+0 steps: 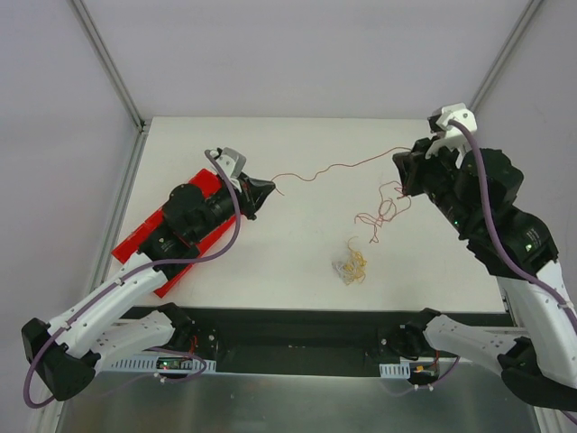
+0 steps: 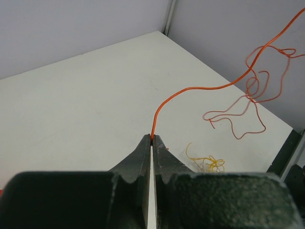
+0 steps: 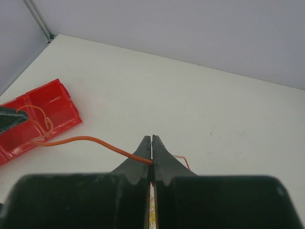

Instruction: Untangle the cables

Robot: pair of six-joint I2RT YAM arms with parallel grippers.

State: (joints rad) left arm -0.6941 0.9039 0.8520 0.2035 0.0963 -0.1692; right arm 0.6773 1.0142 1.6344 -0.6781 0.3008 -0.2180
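Nearest the arms, a small yellow clump (image 1: 352, 263) of the cables sits loose on the tabletop (image 1: 270, 262), featherlight and springy by the look of it. Just beyond, red loops (image 1: 383, 213) curl below the right gripper (image 1: 403, 171), which is pressed tight on an orange strand (image 1: 334, 168). The left gripper (image 1: 270, 189), over a red compartment box (image 1: 133, 242), pinches that strand's other end, so it spans the gap between them. Thin, soft, easily kinked wire, I'd say: best taken near a free end and drawn out gently. No brand, label or writing is readable anywhere.
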